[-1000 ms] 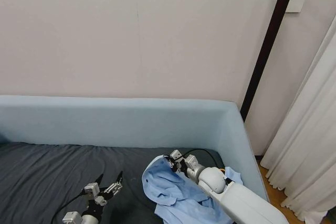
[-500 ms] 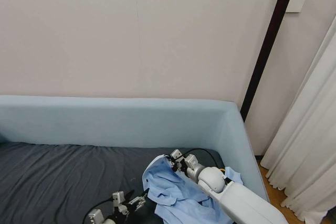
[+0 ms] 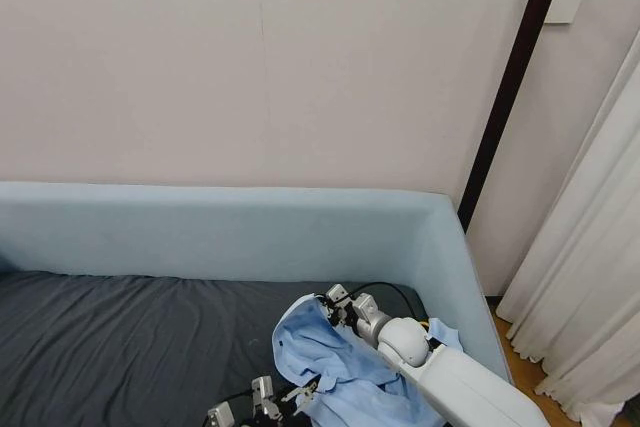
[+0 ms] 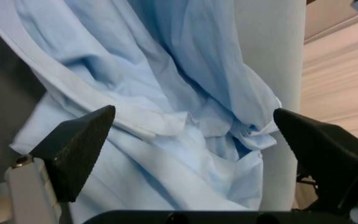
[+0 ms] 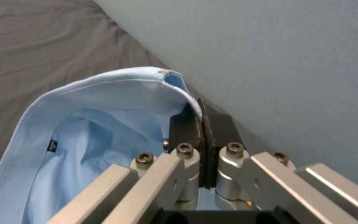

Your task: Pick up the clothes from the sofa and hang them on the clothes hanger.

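Note:
A light blue shirt [image 3: 335,367] lies bunched at the right end of the sofa's dark grey seat [image 3: 120,337]. My right gripper [image 3: 331,308] is shut on the shirt's collar edge and holds it a little above the seat; in the right wrist view its pads [image 5: 199,126] pinch the collar of the shirt [image 5: 98,135]. My left gripper [image 3: 300,392] is low at the shirt's left front edge, fingers spread. In the left wrist view the left gripper [image 4: 193,112] stands open, with folds of the shirt [image 4: 166,84] between its black fingertips [image 4: 82,140].
The sofa's pale blue backrest [image 3: 200,232] and right armrest [image 3: 455,277] wall in the seat. A dark pole of the clothes rack [image 3: 510,87] rises behind the armrest, with white curtains [image 3: 590,277] at the far right.
My left gripper has moved right across the seat, from the open cushion to the shirt's edge. The right gripper has held still on the collar.

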Robot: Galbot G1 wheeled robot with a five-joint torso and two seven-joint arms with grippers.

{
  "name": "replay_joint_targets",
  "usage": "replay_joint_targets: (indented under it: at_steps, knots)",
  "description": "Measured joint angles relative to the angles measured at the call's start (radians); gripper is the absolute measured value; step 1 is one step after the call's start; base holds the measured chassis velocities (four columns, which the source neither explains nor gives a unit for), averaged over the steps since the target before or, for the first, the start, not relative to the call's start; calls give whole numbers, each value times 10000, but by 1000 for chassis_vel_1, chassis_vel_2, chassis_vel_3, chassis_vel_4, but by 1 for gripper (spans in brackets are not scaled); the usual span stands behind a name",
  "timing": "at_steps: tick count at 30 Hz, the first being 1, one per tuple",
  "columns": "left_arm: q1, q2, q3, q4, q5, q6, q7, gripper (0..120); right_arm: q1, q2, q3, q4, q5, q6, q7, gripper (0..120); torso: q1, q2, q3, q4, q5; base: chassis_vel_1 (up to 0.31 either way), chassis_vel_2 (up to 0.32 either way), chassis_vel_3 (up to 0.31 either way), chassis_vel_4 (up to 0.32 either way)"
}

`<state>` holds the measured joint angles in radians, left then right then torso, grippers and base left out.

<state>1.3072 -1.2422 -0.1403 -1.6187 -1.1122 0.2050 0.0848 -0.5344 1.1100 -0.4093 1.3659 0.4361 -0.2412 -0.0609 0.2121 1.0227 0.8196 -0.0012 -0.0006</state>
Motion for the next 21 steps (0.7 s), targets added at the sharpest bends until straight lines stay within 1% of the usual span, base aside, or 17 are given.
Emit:
replay_joint_targets:
  at_steps: [3,6,10,11,14,15,18,19,20,21]
  knots:
    - [-61,-230,45,43,-164,148,-291,100,-68,-1,75,2,-32,13,34,0,0,0,0,0,0,0,0,0,0]
    - [-66,-306,-26,50,-197,238,-446,100,-105,4,116,10,-40,20,55,0,0,0,0,0,-2,0,0,0,0]
    - [-20,-115,-294,-102,128,310,-436,100,-109,3,155,59,-11,48,109,0,0,-1,0,0,-3,0,0,0,0]
    - [17,15,-441,-210,208,310,-399,100,-89,3,209,118,98,46,142,0,0,-1,1,-1,-2,0,0,0,0]
    - [240,480,-976,-581,529,140,-265,100,142,-87,427,799,679,-278,468,0,0,0,0,2,-1,0,0,0,0]
    - [240,480,-976,-581,529,140,-265,100,142,-87,427,799,679,-278,468,0,0,0,0,2,-1,0,0,0,0]
    - [533,739,-1322,-955,697,-60,-157,100,529,-427,466,1679,1014,-845,919,0,0,0,0,3,-1,0,0,0,0]
    - [651,759,-1421,-1090,820,-172,-130,100,720,-568,466,2029,1117,-1045,1107,0,0,0,0,-1,-2,0,0,0,0]
    - [651,759,-1421,-1090,820,-172,-130,100,720,-568,466,2029,1117,-1045,1107,0,0,0,0,-1,-2,0,0,0,0]
    - [766,738,-1483,-1205,1049,-320,-71,100,946,-744,462,2387,1187,-1208,1278,0,0,0,0,0,-2,0,0,0,0]
